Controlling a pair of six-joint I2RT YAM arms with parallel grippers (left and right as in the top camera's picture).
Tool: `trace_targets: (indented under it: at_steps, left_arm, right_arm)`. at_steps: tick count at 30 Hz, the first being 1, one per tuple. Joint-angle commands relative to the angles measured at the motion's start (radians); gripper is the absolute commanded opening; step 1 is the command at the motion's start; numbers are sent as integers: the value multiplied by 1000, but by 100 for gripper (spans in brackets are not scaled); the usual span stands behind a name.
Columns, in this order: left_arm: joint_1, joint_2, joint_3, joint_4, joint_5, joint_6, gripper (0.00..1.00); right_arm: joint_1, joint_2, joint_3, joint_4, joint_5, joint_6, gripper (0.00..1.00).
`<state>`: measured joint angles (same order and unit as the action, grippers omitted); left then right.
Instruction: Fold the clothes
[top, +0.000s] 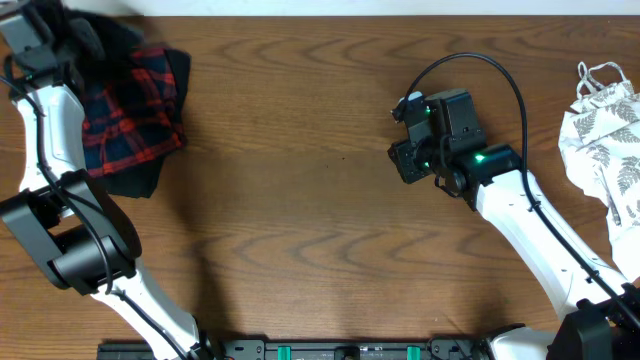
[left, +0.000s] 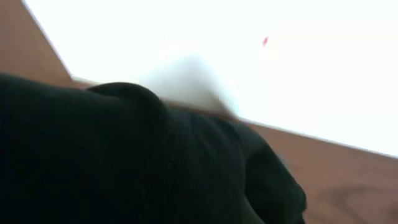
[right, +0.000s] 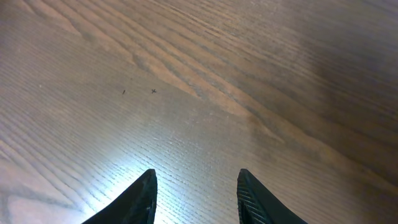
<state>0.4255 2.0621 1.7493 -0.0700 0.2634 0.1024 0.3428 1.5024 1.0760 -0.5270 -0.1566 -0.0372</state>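
Observation:
The clothes lie in two places. A red-navy plaid piece (top: 130, 110) and black leggings (top: 105, 35) are heaped at the table's far left corner. My left gripper (top: 40, 45) is raised above that heap. In the left wrist view the black leggings (left: 124, 162) fill the lower frame and hide the fingers, and the gripper is shut on that cloth. A white leaf-print top (top: 605, 140) lies at the right edge. My right gripper (top: 402, 160) (right: 196, 177) hovers low over bare wood right of centre, open, with nothing between its fingers.
The wooden table (top: 300, 220) stretches between the two heaps. The right arm's black cable (top: 480, 65) loops above its wrist. A white wall or floor (left: 249, 62) shows beyond the table's far edge in the left wrist view.

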Motion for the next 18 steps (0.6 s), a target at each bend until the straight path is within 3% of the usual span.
trace_targets:
  at_steps: [1,8,18]
  left_arm:
    - [10,-16,33,42,42,31,6]
    - [11,-5,31,-82,43,16,6]
    - [14,-3,28,-579,43,-76,6]
  right_arm:
    - [-2,-26,-1,-1,3,11,40]
    - [-2,-26,-1,-1,3,11,40]
    - [-2,-26,-1,-2,3,10,40]
